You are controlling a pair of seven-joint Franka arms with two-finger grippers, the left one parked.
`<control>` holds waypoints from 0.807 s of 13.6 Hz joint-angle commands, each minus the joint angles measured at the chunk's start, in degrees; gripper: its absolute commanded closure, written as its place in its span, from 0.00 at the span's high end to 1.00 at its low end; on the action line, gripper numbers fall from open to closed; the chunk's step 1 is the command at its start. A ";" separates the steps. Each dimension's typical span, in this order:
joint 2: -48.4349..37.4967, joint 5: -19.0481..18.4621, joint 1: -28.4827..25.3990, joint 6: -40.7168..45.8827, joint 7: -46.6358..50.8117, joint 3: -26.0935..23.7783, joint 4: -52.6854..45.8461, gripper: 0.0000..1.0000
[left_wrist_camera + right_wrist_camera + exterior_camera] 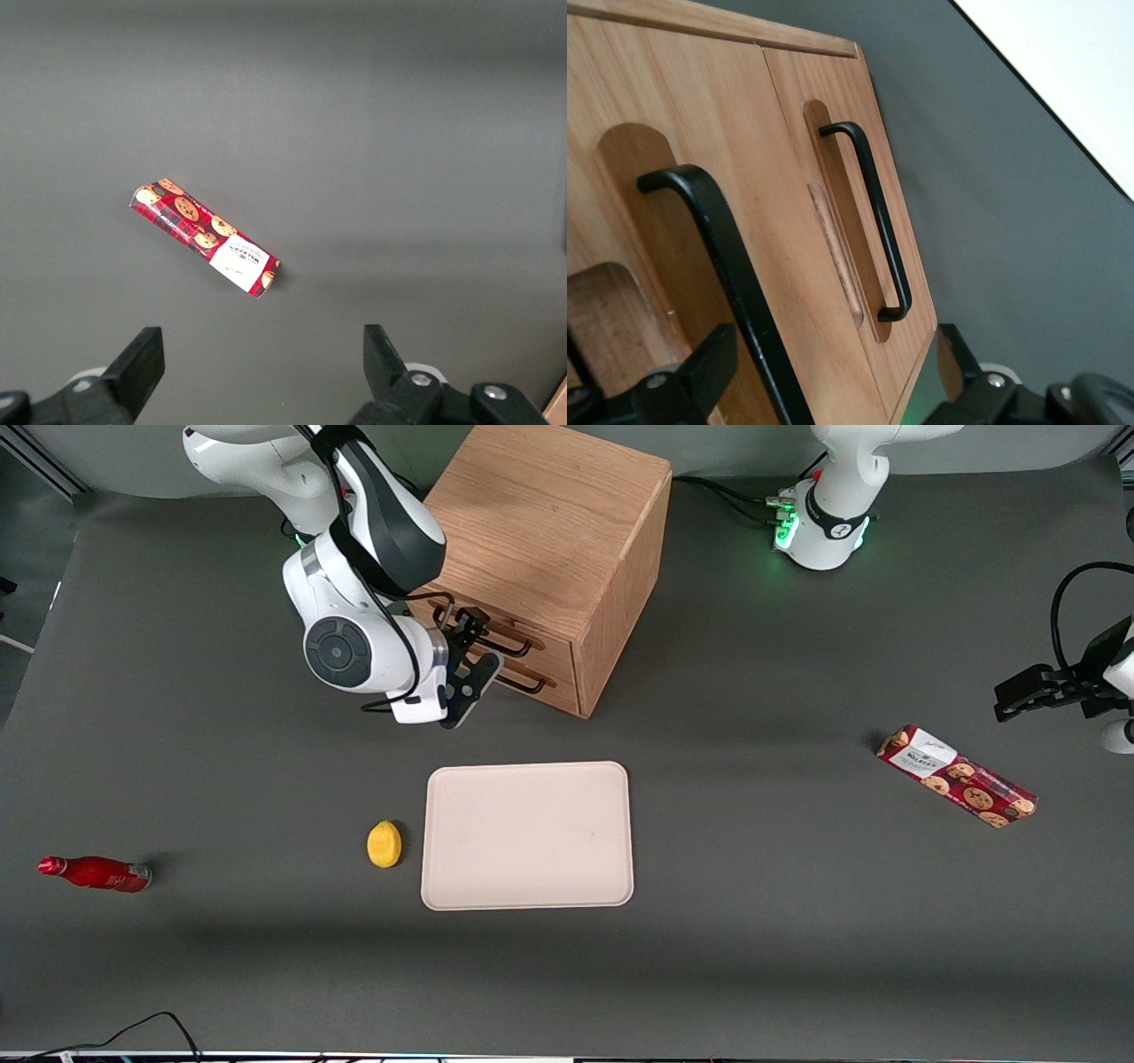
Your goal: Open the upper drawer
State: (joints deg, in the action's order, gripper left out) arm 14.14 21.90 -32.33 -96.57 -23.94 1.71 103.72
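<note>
A: How far along is the opening looking?

B: Barely started, I'd judge. The upper drawer [523, 631], a light oak front with a thin dark metal bar handle [735, 283], is sitting flush in the light oak wooden cabinet [549, 540], as is the lower drawer [850, 204] with its matching handle.

A: And the working arm's black two-finger gripper [474, 657]?

B: It is hanging right in front of the drawers, fingers spread apart with the upper handle running between them, gripping nothing. Closing and pulling are remaining.

A: Anything in the containers?

B: Both drawers are shut, so their contents are hidden. The cream rectangular plastic tray [528, 835] is carrying nothing; a small yellow lemon [384, 843] is lying just beside it.
</note>
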 commanded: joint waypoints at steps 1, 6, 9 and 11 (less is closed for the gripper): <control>-0.35 0.95 1.39 -2.91 -4.52 -0.48 2.53 1.00; 0.88 0.95 1.66 -4.06 -4.80 -0.48 2.80 1.00; 1.59 0.95 1.57 -4.77 -4.80 -0.48 2.89 1.00; 2.03 0.86 1.57 -4.77 -4.80 -0.48 2.80 1.00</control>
State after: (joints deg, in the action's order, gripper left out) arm 15.60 22.26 -31.29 -100.61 -27.15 1.67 106.51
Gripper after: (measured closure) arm 0.000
